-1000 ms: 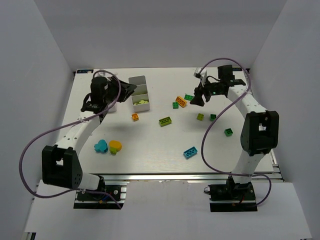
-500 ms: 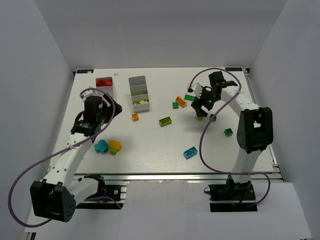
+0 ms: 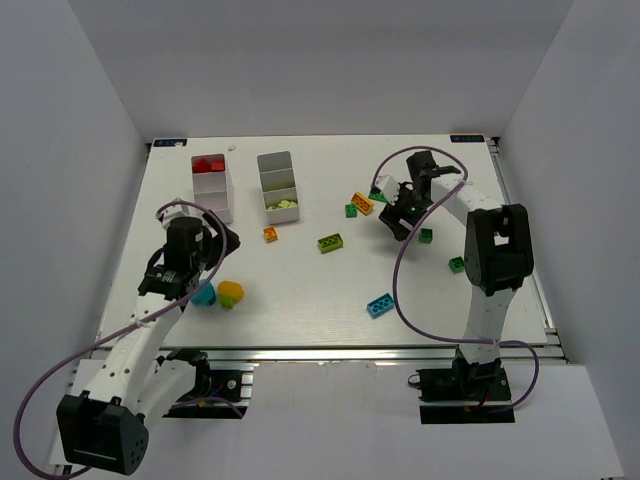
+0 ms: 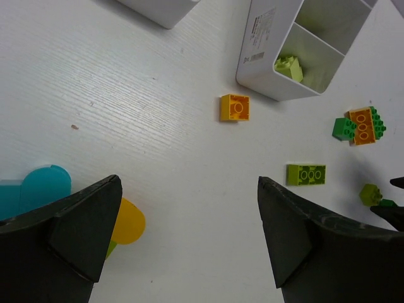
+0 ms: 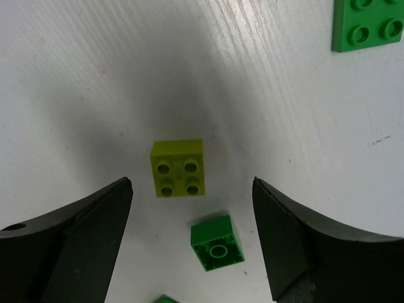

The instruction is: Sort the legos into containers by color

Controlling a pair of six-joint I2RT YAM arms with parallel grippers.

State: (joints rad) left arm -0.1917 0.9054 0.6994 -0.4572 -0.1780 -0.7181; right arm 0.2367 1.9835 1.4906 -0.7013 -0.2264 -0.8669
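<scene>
The right gripper [image 5: 191, 184] hangs with its dark fingers spread wide, clasping nothing. A square lime-yellow brick [image 5: 177, 168] with four round studs lies on the table between them, touching neither, in the middle of the right wrist view. Just below it, and apart from it, sits a smaller green brick [image 5: 218, 250] with one stud, and a flat green plate [image 5: 369, 25] shows at the upper right corner. The left gripper [image 4: 188, 183] is likewise wide apart and empty, over the table [image 4: 95, 82], which is white with a fine streaked grain. Above its fingers in the left wrist view lies a small orange brick [image 4: 235, 107], just beside the glossy wall of a white tray [image 4: 255, 44] whose end compartment holds a lime piece [image 4: 288, 66]. A lime oblong brick [image 4: 306, 174] lies to the right, with an orange-and-green cluster [image 4: 361, 124] beyond it. At the lower left, a rounded cyan piece [image 4: 38, 186] and a rounded yellow-orange piece [image 4: 129, 221] lie partly hidden behind a finger. In the top view, a second tray [image 3: 213, 187] at the upper left holds red bricks [image 3: 207, 163] in its topmost compartment, and a cyan brick [image 3: 380, 305] lies alone at lower centre.
</scene>
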